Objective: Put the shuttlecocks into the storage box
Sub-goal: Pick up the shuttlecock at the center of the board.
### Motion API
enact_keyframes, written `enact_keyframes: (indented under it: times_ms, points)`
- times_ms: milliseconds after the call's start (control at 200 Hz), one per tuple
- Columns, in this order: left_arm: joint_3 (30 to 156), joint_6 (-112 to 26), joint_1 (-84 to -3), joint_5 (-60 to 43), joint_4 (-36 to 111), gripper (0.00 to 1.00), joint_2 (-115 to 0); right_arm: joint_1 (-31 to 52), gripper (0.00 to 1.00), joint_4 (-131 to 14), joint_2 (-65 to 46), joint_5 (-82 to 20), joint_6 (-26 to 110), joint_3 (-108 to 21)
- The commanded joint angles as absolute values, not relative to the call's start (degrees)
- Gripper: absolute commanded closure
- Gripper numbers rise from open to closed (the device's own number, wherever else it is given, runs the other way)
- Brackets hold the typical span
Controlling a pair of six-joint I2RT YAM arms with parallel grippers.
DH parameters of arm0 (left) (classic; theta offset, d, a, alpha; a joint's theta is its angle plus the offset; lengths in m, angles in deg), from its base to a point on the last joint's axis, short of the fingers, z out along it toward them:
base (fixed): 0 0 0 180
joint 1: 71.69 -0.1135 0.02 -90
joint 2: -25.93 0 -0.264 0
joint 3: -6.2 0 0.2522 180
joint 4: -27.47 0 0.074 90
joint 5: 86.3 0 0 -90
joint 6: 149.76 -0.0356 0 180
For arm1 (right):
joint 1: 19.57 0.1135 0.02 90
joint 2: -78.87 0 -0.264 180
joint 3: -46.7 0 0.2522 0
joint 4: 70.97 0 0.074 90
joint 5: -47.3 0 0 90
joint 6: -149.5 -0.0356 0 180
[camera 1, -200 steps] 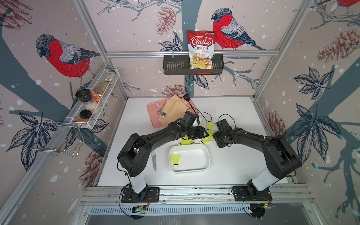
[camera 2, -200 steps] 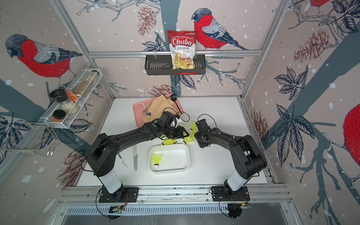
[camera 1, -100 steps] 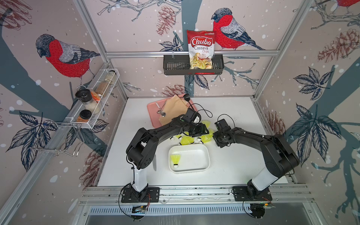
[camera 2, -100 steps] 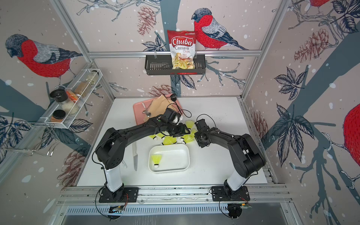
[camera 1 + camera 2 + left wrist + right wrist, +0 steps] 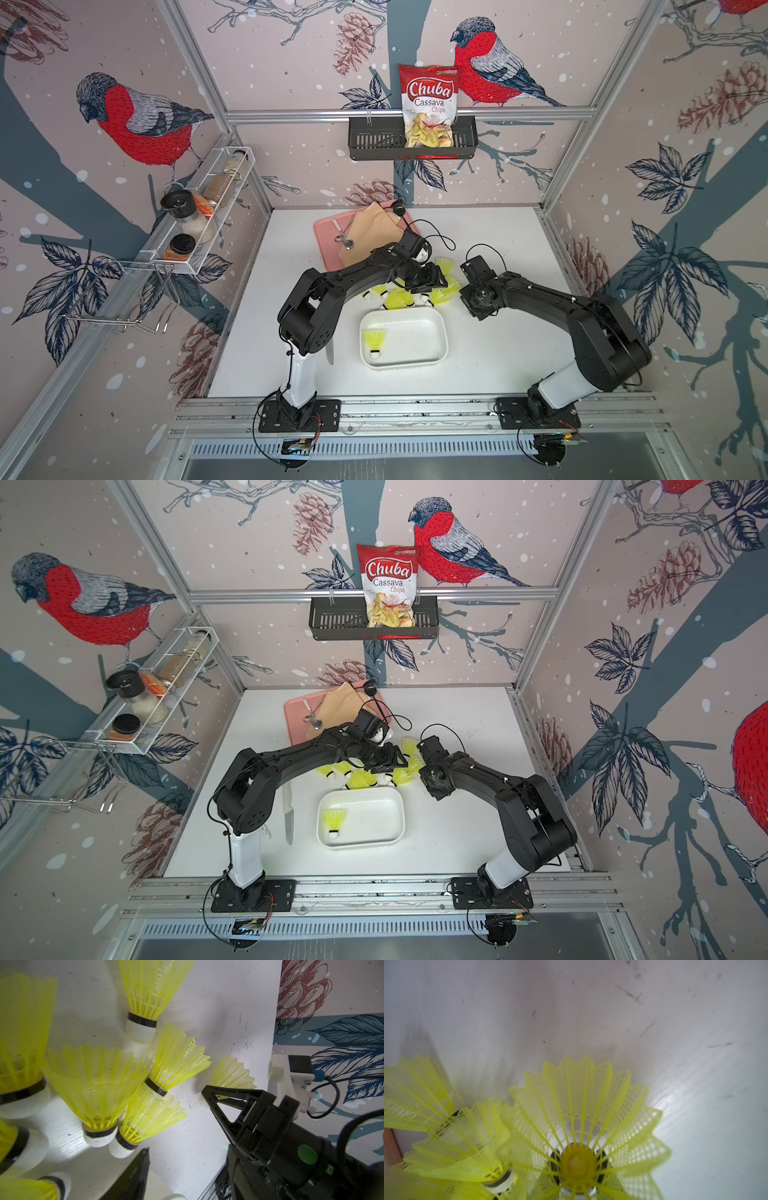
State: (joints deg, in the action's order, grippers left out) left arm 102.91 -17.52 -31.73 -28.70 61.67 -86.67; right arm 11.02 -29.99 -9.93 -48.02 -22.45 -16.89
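The right gripper (image 5: 208, 1094) is closed on the white-tipped end of the outermost shuttlecock (image 5: 232, 1075), which lies on the table (image 5: 507, 357) at the right-hand edge of the loose shuttlecocks (image 5: 397, 297). The left gripper (image 5: 430, 279) hangs over that cluster with its jaws apart, not closed on any of them. The storage box (image 5: 419, 345) sits just in front of the cluster, between the two arms, with a single shuttlecock (image 5: 374, 338) lying at its left end.

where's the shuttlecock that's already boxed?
In both top views the shuttlecock lies alone in the storage box, at its left end; the loose pile sits just beyond the far rim.
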Motion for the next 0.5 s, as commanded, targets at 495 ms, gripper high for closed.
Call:
enact_keyframes:
  times_ms: [495]
  points:
    - [84.5, -15.7, -32.3, -22.4, 60.0, 0.39, -61.1, 26.0, 0.75, -14.6, -1.1, -54.2, 4.1, -29.6]
